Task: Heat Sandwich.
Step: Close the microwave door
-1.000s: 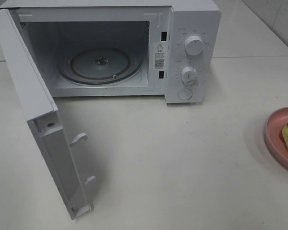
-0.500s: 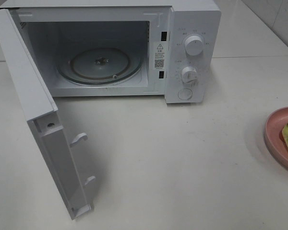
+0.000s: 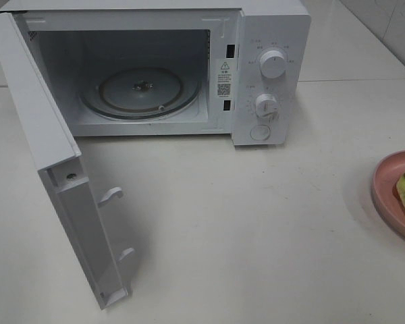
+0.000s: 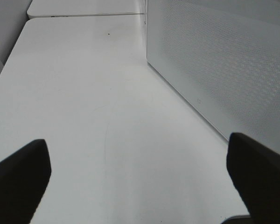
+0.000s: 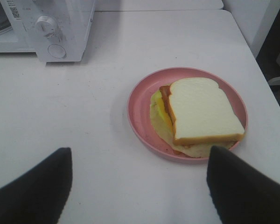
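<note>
While both jaws gape, the sandwich (image 5: 203,114) rests on its plate (image 5: 140,116) — microwave (image 3: 270,40) open.

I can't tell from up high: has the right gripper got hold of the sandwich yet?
Apart. The right wrist view shows the gripper open, bare table between its fingers and the sandwich on its plate.

Wide white counter (image 3: 256,223), matte, faintly scuffed, lit evenly from above with soft shadows. Joined at a seam to a second white slab (image 3: 351,47) behind. Pale tiled wall (image 3: 391,20) at the far right corner. Dark gap (image 5: 277,46) past the counter's right edge, floor there not discernible.
</note>
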Robot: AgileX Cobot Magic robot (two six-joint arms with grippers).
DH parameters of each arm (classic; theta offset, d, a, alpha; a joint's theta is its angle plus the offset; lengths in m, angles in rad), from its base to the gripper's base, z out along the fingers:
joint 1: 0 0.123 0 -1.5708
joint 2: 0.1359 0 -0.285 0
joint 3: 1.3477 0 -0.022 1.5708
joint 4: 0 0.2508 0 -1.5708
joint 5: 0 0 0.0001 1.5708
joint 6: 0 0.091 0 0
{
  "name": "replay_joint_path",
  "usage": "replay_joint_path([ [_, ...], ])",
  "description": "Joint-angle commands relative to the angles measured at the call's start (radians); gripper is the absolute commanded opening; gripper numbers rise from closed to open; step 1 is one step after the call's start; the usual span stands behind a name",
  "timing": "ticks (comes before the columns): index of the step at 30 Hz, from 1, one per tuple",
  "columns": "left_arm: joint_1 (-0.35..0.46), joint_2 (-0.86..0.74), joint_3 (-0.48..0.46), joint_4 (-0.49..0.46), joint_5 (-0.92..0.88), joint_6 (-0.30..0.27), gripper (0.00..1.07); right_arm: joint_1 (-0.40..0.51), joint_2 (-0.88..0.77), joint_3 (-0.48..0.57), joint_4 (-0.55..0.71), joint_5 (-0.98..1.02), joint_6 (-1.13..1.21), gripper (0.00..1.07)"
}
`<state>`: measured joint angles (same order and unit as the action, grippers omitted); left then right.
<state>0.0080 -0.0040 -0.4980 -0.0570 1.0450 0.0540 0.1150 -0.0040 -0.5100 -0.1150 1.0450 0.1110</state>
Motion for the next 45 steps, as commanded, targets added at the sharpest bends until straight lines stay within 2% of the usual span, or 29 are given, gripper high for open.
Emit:
replay_joint_path([
  [1, 0.004, -0.02, 0.003, 0.0, -0.009, 0.001, 0.97, -0.006, -0.027, 0.004, 0.002, -0.007, -0.015, 0.76],
  [45, 0.004, -0.02, 0.003, -0.002, -0.009, 0.001, 0.97, -0.006, -0.027, 0.004, 0.001, -0.007, -0.015, 0.76],
])
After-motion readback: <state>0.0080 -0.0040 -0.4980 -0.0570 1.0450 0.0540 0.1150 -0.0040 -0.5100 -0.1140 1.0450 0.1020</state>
